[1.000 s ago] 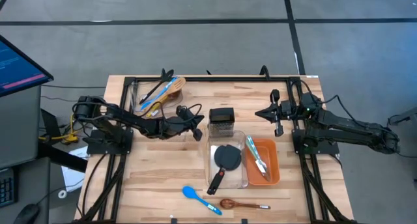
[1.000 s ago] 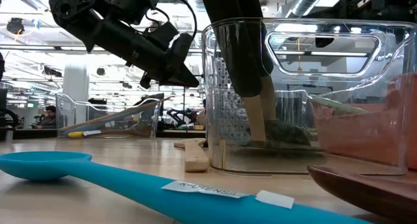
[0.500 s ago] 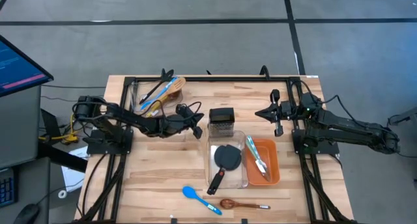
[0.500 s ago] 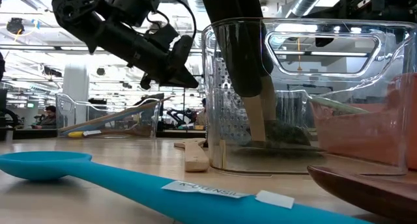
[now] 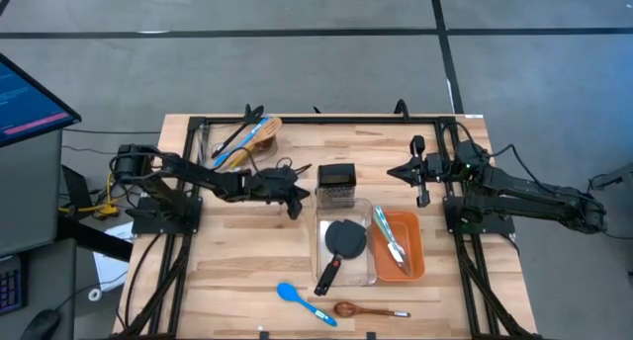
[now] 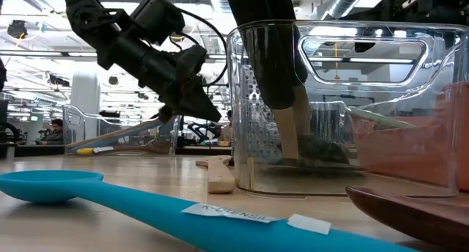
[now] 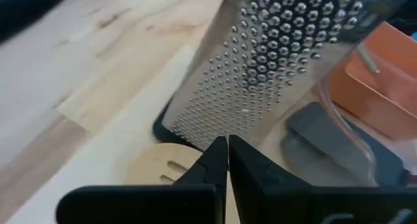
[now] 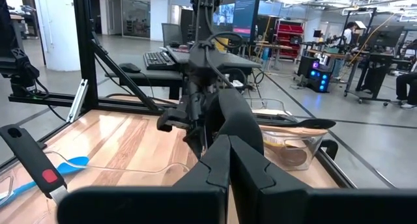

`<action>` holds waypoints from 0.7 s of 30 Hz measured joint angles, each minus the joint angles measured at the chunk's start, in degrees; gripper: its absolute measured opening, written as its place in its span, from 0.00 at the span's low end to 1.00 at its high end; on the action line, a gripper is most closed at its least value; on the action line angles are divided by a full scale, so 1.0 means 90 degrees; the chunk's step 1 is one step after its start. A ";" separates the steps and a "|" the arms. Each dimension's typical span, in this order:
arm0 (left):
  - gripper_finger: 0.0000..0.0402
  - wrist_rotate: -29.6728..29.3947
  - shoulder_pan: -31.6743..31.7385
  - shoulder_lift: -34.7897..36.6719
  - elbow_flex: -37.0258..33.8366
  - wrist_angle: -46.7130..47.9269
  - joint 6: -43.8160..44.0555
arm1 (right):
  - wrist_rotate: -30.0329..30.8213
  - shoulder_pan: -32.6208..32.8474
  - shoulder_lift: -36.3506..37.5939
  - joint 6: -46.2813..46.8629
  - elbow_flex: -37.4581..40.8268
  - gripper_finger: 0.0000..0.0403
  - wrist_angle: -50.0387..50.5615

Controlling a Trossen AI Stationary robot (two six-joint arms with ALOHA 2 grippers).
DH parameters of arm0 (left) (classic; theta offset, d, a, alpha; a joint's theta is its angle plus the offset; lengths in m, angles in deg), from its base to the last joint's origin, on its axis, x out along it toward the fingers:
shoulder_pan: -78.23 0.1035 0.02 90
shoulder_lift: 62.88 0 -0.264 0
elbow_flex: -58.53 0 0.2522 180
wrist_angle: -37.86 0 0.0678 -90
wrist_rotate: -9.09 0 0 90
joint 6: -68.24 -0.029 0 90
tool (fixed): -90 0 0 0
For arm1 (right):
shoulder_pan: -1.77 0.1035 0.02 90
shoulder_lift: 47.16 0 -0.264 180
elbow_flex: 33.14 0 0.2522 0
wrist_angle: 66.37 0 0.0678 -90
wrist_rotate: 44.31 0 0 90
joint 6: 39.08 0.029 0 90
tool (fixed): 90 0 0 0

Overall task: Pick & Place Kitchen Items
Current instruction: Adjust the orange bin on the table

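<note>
The steel box grater (image 5: pixel 336 181) (image 7: pixel 280 68) stands upright on the table, just beyond the clear container (image 5: pixel 345 243) that holds a black turner (image 5: pixel 340 243). My left gripper (image 5: pixel 295 202) (image 7: pixel 227 152) is shut and empty. It slants down toward the grater's foot, above a wooden slotted spatula (image 7: pixel 161 168) (image 6: pixel 220 174) lying flat on the table. Metal tongs (image 5: pixel 389 237) lie in the orange tray (image 5: pixel 411 249). A blue spoon (image 5: pixel 302 298) and a wooden spoon (image 5: pixel 364 308) lie near the front edge. My right gripper (image 5: pixel 420 185) (image 8: pixel 228 149) waits shut, raised at the right.
A clear bin (image 5: pixel 237 137) with several utensils sits at the far left. Black frame rails (image 5: pixel 188 162) run along both sides of the table. Bare wood lies between the left arm and the blue spoon. A monitor (image 5: pixel 25 98) stands off the table's left.
My left gripper has tipped its fingers further downward and sunk a little toward the table beside the grater, its wrist turning as it went; it has stayed shut. Nothing on the table has moved.
</note>
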 joint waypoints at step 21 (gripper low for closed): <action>0.00 0.0867 -0.0564 0.0000 -0.0002 0.0145 0.1184 | 0.0000 0.0000 0.0000 0.0015 0.0000 0.00 0.0019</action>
